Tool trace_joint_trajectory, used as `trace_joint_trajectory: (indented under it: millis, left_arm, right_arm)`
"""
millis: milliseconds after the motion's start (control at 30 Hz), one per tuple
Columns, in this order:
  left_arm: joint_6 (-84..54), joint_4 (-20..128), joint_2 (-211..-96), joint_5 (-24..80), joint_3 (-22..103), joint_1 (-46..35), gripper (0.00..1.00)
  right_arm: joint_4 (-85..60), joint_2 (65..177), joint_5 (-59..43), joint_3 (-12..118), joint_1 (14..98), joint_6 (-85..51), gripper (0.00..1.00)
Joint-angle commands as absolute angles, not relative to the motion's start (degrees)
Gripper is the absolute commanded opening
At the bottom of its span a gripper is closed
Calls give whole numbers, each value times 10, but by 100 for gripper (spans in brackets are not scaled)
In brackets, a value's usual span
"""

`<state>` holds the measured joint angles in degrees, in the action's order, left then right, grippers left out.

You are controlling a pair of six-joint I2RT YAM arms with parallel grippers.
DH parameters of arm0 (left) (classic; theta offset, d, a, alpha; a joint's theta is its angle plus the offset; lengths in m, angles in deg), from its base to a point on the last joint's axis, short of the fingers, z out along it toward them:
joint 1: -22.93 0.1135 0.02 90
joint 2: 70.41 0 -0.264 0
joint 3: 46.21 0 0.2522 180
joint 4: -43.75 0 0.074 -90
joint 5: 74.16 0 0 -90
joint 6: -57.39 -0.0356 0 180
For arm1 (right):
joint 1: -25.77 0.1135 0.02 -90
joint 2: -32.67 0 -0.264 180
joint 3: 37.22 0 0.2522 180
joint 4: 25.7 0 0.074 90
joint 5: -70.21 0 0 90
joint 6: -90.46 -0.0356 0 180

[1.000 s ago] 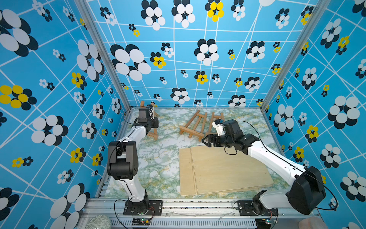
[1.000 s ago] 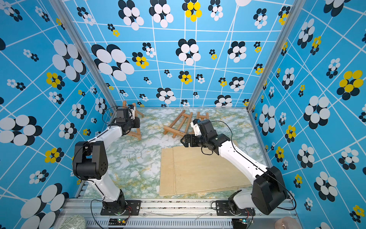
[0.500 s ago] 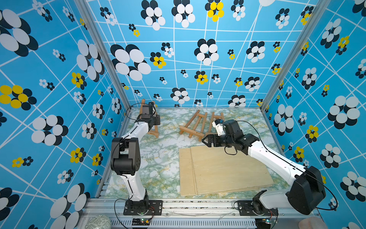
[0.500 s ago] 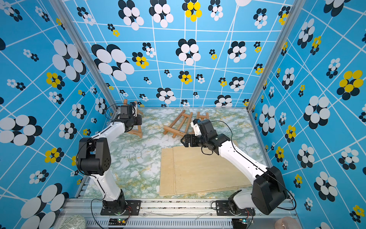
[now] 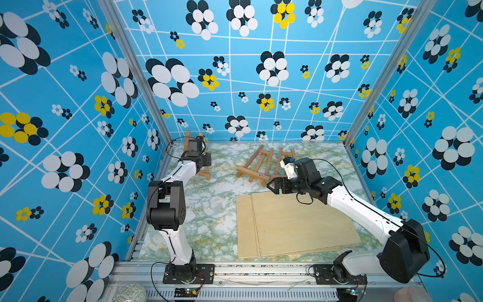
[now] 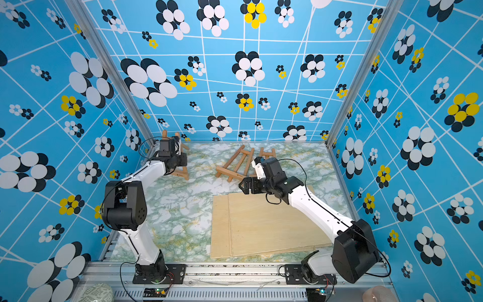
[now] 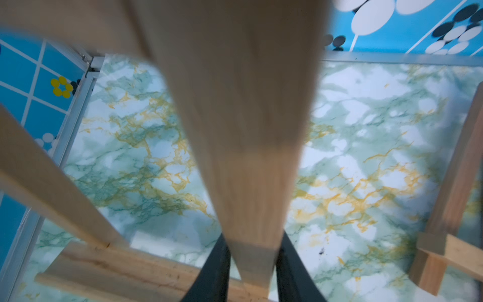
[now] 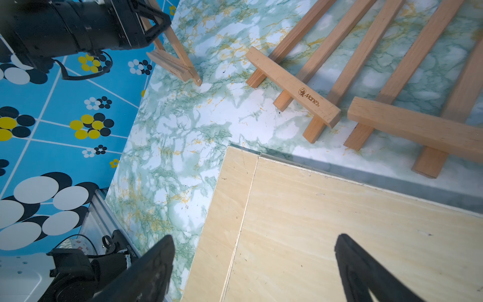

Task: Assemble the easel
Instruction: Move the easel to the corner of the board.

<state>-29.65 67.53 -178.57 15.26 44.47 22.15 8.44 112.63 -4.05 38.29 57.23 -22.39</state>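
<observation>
A small wooden easel [image 5: 207, 173] stands upright in the back left corner, and its feet show in the right wrist view [image 8: 173, 63]. My left gripper [image 5: 203, 154] reaches into it from above. In the left wrist view its black fingers [image 7: 214, 266] sit close on both sides of one wooden leg [image 7: 248, 157], and the left gripper [image 7: 252, 243] is opening around it. Two more easels lie flat at the back middle, one [image 5: 254, 164] beside the other [image 5: 283, 157]. My right gripper [image 5: 273, 186] hovers open and empty over the corner of the plywood boards [image 8: 339, 222].
Two stacked plywood boards [image 5: 295, 222] cover the front right of the marble table [image 5: 209, 209]. Patterned walls close in the left, back and right sides. The flat easels [image 8: 292, 86] lie just beyond the boards' far edge.
My left gripper has moved a little toward the back corner, taking the standing easel with it. The right arm has not moved.
</observation>
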Motion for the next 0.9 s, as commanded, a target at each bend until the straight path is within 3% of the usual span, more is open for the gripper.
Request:
trace_joint_trajectory:
  millis: [0, 567, 667, 767, 800, 867]
  left_arm:
    - [-291, 742, -1808, 134, 419, 224, 37]
    - [-275, 720, -1740, 174, 398, 222, 60]
    - [-282, 718, -1711, 185, 392, 221, 69]
    - [-289, 727, -1674, 183, 389, 217, 86]
    - [-291, 729, -1662, 182, 388, 215, 97]
    - [-293, 741, -1636, 177, 387, 208, 99]
  right_arm:
    - [88, 1136, -43, 400, 569, -214, 98]
    - [101, 1107, -50, 394, 569, -218, 98]
    - [104, 1098, -55, 395, 570, -222, 98]
    - [120, 1089, -66, 400, 570, -222, 98]
    - [125, 1087, -69, 403, 569, -222, 98]
    - [143, 1079, -77, 405, 568, -224, 98]
